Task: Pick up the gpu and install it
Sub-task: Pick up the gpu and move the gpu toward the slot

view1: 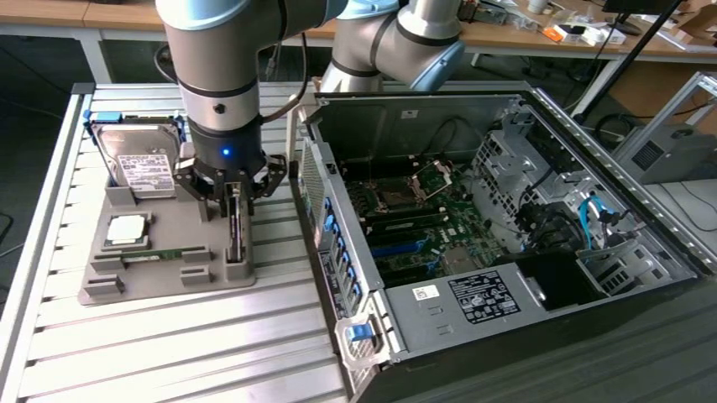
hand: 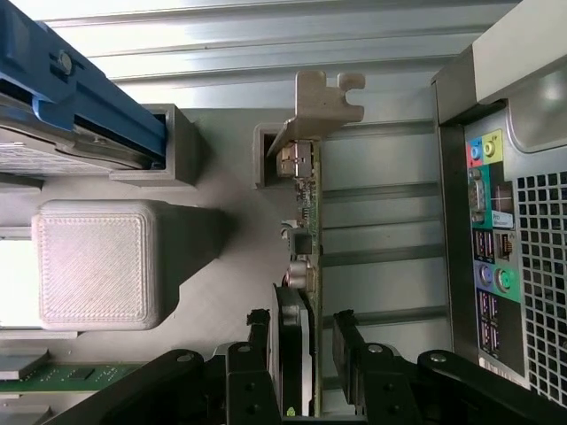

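There is one arm (view1: pixel 218 75) with one gripper (view1: pixel 232 200), and the gripper has two fingers (hand: pixel 259 329). There is one slatted table (view1: pixel 168 353) and one grey tray (view1: pixel 168 285). The tray holds four parts, one of each kind: one gpu (view1: pixel 233 228), one hard drive (view1: pixel 146 164), one processor chip (view1: pixel 126 228) and one memory stick (view1: pixel 168 252). There is one open case (view1: pixel 404 126) containing one motherboard (view1: pixel 415 218) and one power supply (view1: pixel 482 294). The gpu has one bracket (hand: pixel 323 102). The case's rear panel shows four round ports (hand: pixel 485 276), one purple, one green, one blue and one yellow-green.
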